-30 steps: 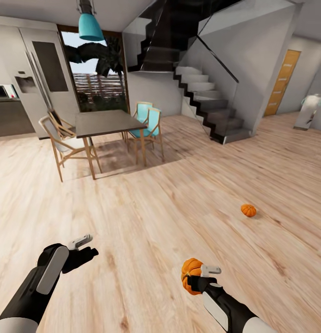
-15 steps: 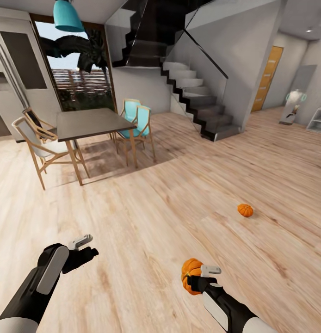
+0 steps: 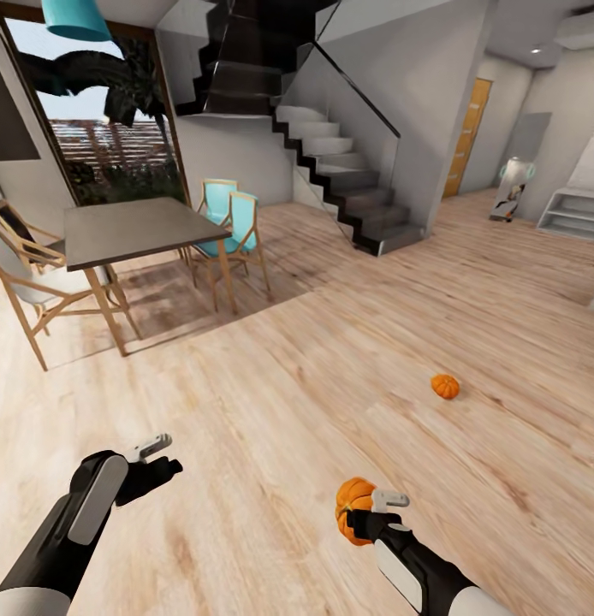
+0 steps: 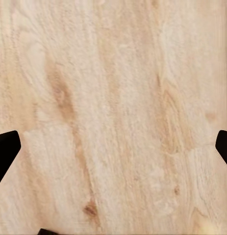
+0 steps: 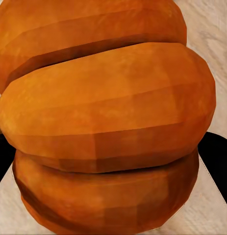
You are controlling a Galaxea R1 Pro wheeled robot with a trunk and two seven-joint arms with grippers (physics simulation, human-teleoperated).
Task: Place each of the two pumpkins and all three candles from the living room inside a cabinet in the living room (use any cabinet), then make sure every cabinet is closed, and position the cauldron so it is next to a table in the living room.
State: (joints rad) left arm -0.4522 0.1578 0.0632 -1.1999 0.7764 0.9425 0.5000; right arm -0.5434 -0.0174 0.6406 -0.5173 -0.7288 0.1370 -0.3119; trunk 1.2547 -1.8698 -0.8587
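Right claw (image 3: 376, 512) clamped on one pumpkin (image 3: 353, 510), second pumpkin (image 3: 445, 386) on the wood floor (image 3: 288, 402) well ahead, to its right, left claw (image 3: 156, 456) spread wide, empty

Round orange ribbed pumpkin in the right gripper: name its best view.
Head view: the held pumpkin shows whole in the right gripper, above the wooden floor. Right wrist view shows its ribs close, cropped.

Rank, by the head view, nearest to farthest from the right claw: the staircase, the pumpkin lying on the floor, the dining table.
1. Pumpkin on the floor, ahead and right of the right claw.
2. Dining table, far ahead on the left.
3. Staircase, at the back.
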